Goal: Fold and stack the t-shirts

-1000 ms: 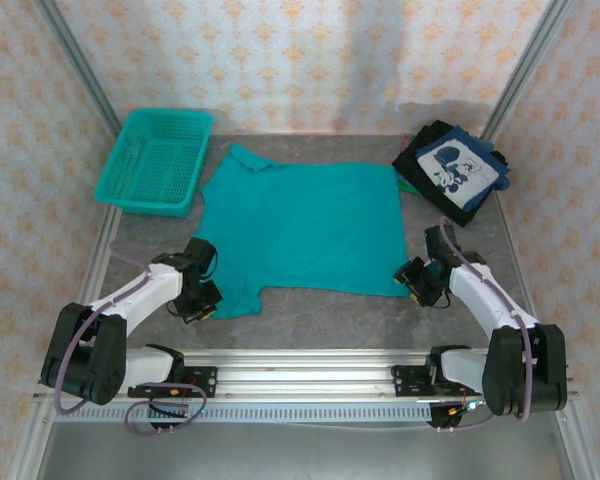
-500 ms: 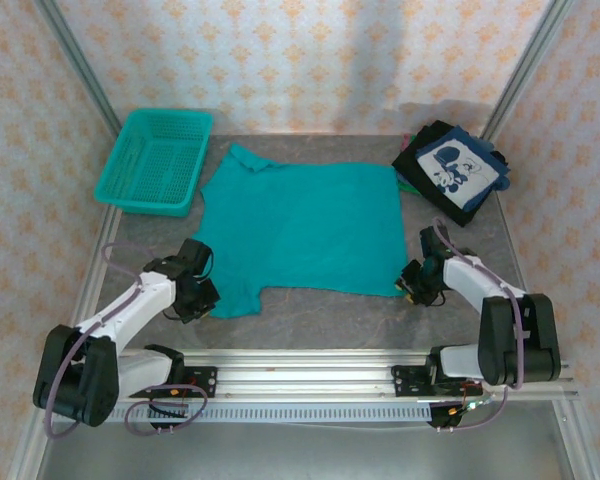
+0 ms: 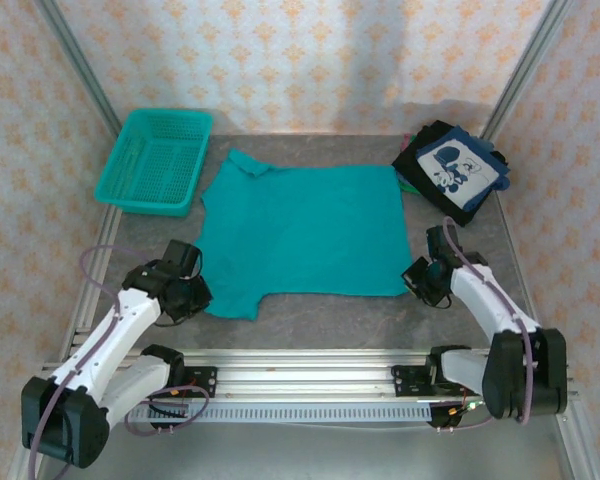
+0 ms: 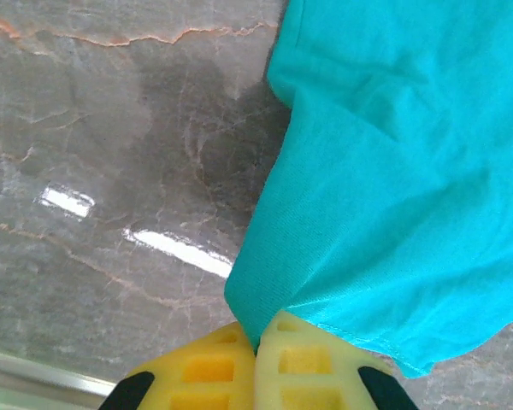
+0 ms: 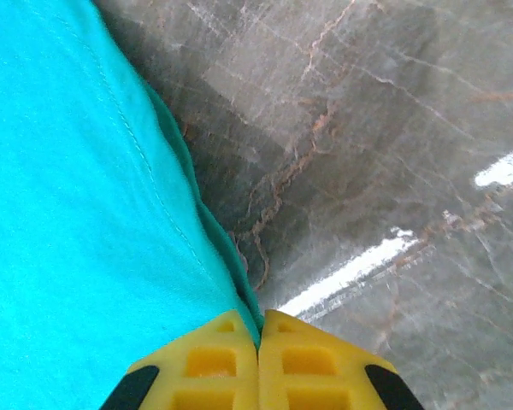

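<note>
— Since a second ago the near right corner of the teal shirt (image 3: 300, 230) has been pinched: the right gripper (image 5: 259, 337) has closed on its hem.

— And the left gripper (image 4: 256, 342)?

— Clamped tight on the near left edge. The teal shirt lies flat mid-bench (image 3: 330, 315). It looks soft, light and limp, so corners are best to hold.

— Any writing?

— None readable. The dark folded shirts (image 3: 450, 170) in the far right corner show a white-blue picture. A basket (image 3: 155, 160) sits far left.
</note>
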